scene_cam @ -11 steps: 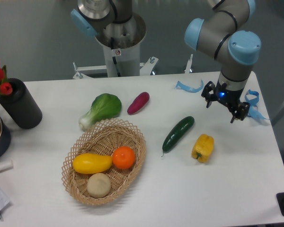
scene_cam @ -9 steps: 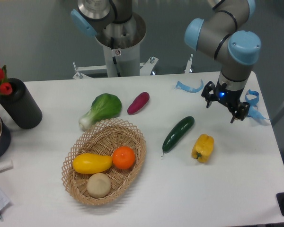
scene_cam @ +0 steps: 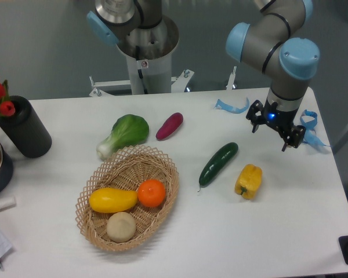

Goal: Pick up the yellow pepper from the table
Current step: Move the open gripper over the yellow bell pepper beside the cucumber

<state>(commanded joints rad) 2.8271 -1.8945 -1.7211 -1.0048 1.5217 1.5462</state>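
The yellow pepper lies on the white table, right of centre, just right of a green cucumber. My gripper hangs above the table up and to the right of the pepper, well apart from it. Its dark fingers are spread apart and hold nothing, so it is open.
A wicker basket at the front left holds a smooth yellow fruit, an orange and a pale round item. A bok choy and a purple vegetable lie behind it. Blue tape strips sit at the back right. A black vase stands far left.
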